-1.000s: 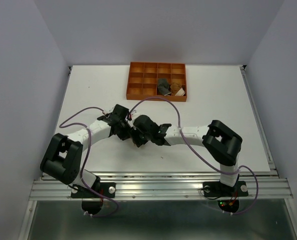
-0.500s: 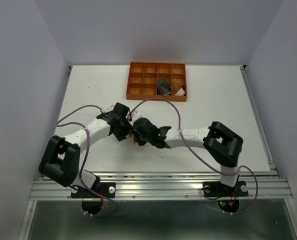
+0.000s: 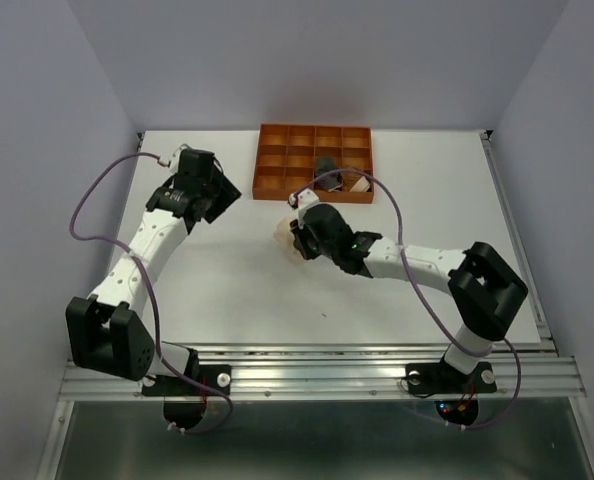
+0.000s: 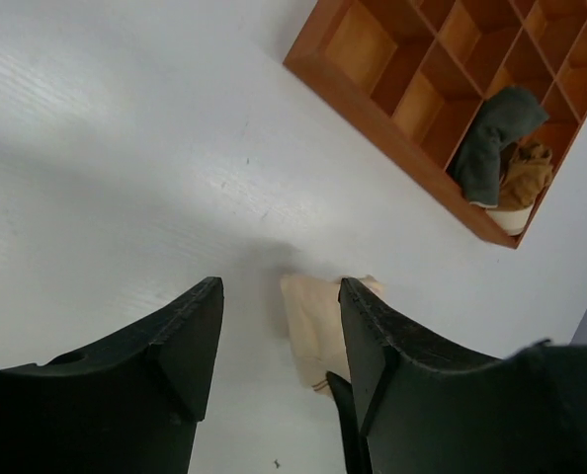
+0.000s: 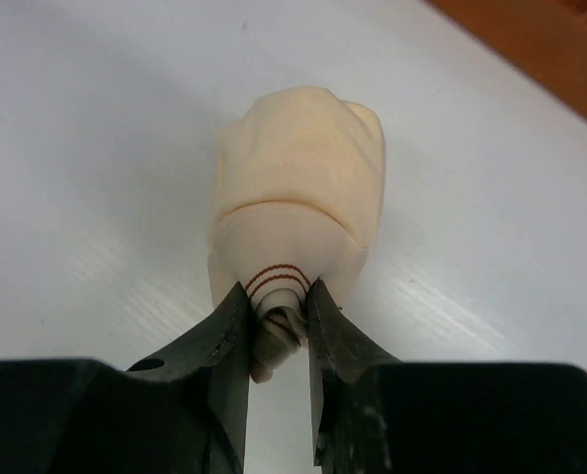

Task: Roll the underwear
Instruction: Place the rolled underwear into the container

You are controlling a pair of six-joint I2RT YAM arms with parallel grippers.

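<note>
Two grippers seen: right gripper [image 5: 277, 296] pinched on rolled pale peach fabric brief [image 5: 298, 188]; left gripper [image 4: 281, 288] spread wide, empty. Dark grey fabric brief [image 4: 486, 143] and rust-brown fabric brief [image 4: 526, 173] sit in orange rigid gridded tray [image 3: 267, 183].

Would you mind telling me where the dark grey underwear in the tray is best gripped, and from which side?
Grip the bunched top of the dark grey underwear, probably from straight above: it drapes over a divider of the orange tray, whose walls block a sideways approach.
</note>
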